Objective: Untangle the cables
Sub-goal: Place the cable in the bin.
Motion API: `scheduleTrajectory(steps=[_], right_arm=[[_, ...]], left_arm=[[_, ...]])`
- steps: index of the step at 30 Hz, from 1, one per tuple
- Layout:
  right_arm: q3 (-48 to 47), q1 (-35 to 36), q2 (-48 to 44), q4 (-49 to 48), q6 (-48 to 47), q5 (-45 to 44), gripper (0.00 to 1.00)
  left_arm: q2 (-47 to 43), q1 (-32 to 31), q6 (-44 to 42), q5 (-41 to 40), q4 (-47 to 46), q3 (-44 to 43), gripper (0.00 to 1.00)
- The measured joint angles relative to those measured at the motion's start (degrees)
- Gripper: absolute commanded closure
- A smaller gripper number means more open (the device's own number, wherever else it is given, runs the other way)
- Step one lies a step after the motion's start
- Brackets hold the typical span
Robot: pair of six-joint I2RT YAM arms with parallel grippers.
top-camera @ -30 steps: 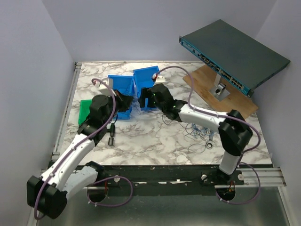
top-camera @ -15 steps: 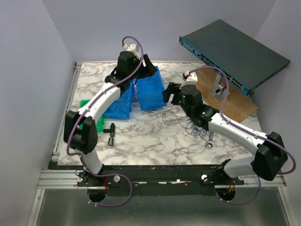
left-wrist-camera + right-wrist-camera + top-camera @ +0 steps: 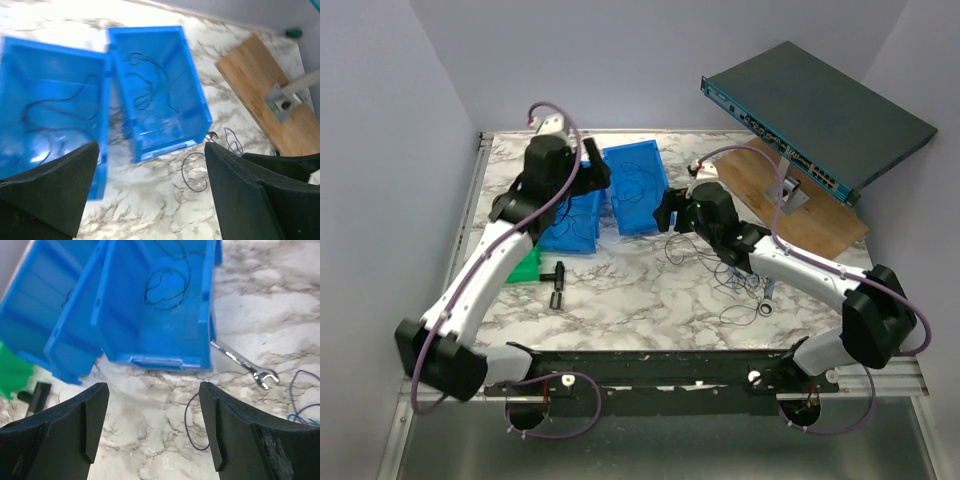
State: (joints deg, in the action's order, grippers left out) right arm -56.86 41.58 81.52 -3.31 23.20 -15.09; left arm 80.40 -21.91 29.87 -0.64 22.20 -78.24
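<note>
**Item: cables [image 3: 744, 284], thin blue and dark grey, partly sorted.**

- **Location.** The main tangle lies on the tabletop [image 3: 620, 300], right of centre and under the right forearm. One dark strand [image 3: 167, 288] is coiled in the right blue bin [image 3: 165, 144]. Another [image 3: 60, 102] lies in the left blue bin [image 3: 50, 46]. A loose loop [image 3: 186, 420] rests on the tabletop just in front of the right bin, near a small wrench [image 3: 240, 361].
- **Step in hand.** Sorting is judged to be partly done, with one strand in each bin and most of the tangle not yet separated. Neither claw holds a cable, so the moment reads as the gap before a pick.
- **Next move.** A single strand is to be taken, probably the loose loop, which lies nearest. The fingertips would have to be brought down to the tabletop, as the wire is hair-thin. The wrench and the neighbouring strands are to be avoided.
- **Left claw [image 3: 150, 195].** It is released, with the jaws spread wide and nothing between them. It is held high over the two bins and aimed mostly sideways. The arm is stretched forward from its base along the left side.
- **Right claw [image 3: 152, 430].** It is also released and empty. It hangs beside the near end of the right bin, tilted down. The arm is extended leftward across the tangle.
</note>
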Motion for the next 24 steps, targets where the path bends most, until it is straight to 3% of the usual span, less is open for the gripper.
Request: scheduleTrajectory(steps=[5,9,14,24], right_arm=[[-0.1,0.0,4.2,-0.1,-0.4,5.8,0.2],[0.0,0.0,4.3,-2.2,-0.3,9.7,0.22],[0.6,0.3,5.0,-5.4,0.3,14.2,0.24],[-6.6,10.2,18.0,-6.8,2.5,14.7,0.29]], left_arm=[[-19.0,0.2,4.9,-12.7,4.2,14.8,0.2],[-26.6,1.4,7.8,-17.5,6.6,26.4,0.2],[-26.4,7.3,9.9,-16.6,6.6,36.5,0.2],[-29.1,15.4,10.7,-15.5,-1.2,42.6,0.24]])
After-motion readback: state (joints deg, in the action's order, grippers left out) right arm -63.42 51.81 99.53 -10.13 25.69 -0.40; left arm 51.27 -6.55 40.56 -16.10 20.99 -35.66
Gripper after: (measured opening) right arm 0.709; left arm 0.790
